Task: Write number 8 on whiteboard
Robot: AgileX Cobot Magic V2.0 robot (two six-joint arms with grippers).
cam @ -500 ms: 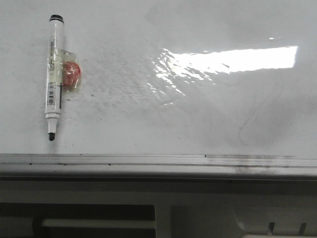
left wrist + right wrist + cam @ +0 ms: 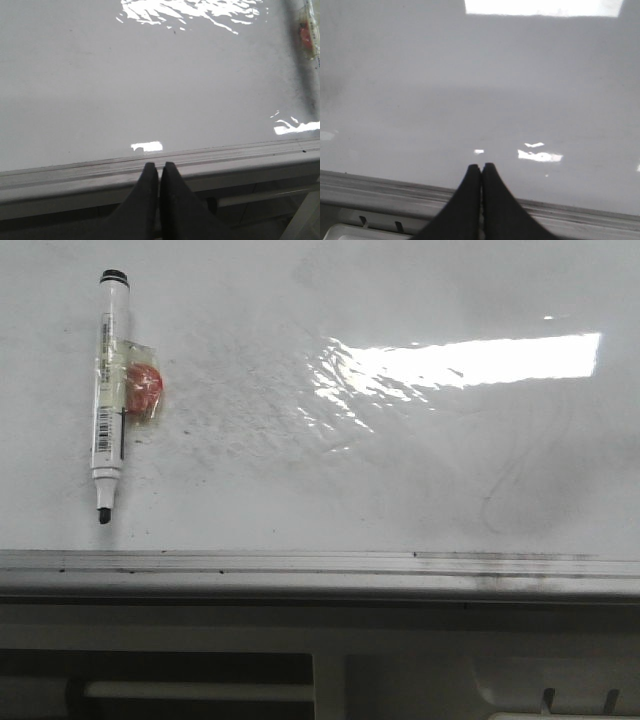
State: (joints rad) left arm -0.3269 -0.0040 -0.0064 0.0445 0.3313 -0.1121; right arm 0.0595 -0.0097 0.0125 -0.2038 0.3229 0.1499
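Whiteboard (image 2: 400,490) fills the front view as one large, glossy white surface, flat and slick, streaked with grey smudges, dark specks and faint erased curves toward its right side; a bright rectangular glare lies across its upper right. One silver metal rail (image 2: 320,565), long and straight with a few dark marks, edges its near side. No black figure 8 shows on the board in any view. One marker (image 2: 108,395) lies on the board at far left, a slim white plastic cylinder with a black end cap, a barcode label and a dark chisel tip pointing toward the rail. One small round red piece (image 2: 144,387) under clear crinkled tape sits against the barrel. Two dark, tapered claws appear, each over the rail: the left claw (image 2: 159,167) has its tips pressed together, holding nothing, and the right claw (image 2: 481,169) likewise.
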